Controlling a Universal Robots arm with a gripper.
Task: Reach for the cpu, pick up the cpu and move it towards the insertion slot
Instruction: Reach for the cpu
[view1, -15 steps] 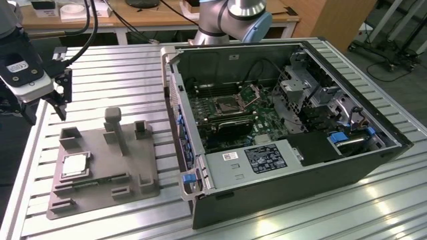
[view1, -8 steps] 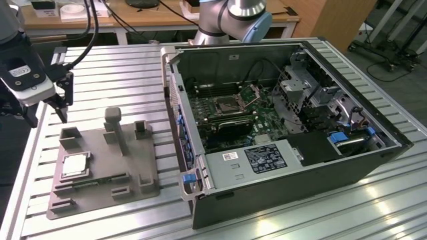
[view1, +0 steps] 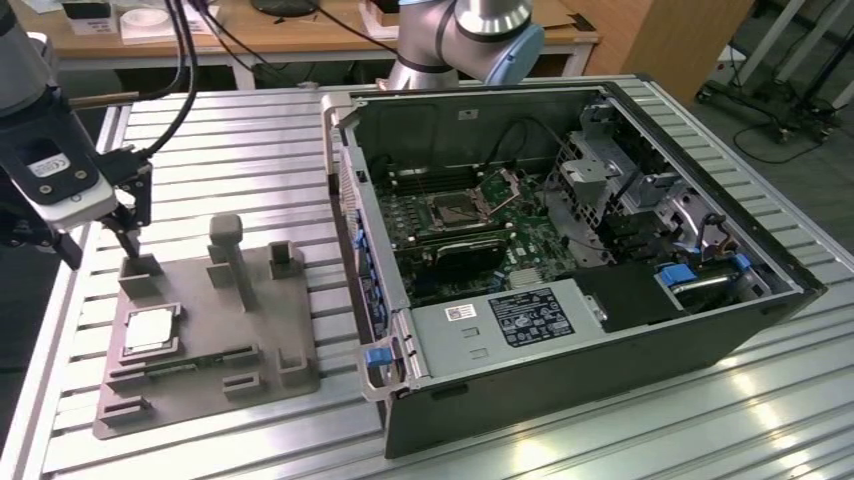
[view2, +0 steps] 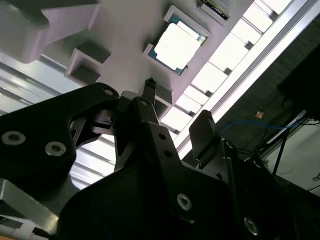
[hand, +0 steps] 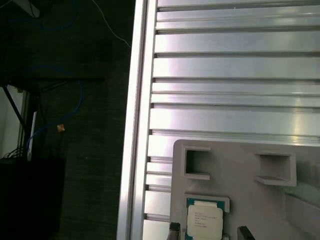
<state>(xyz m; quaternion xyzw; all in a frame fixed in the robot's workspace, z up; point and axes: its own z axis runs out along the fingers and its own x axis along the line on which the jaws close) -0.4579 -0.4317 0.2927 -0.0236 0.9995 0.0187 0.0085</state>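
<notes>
The cpu (view1: 150, 330) lies flat in a recess of the grey fixture (view1: 200, 300) on the desk (view1: 240, 130). It is well apart from the slot (view1: 454, 208), which sits inside the open case (view1: 574, 375). The end effector (view2: 175, 109) hangs above the fixture, open and holding nothing. In the first wrist view its fingers (hand: 173, 230) stand on either side of the cpu.

We judge the chip to be light, stiff and thin, with a smooth metal top that may slip and an underside that is easy to damage. We would take it by two opposite edges, gently.
</notes>
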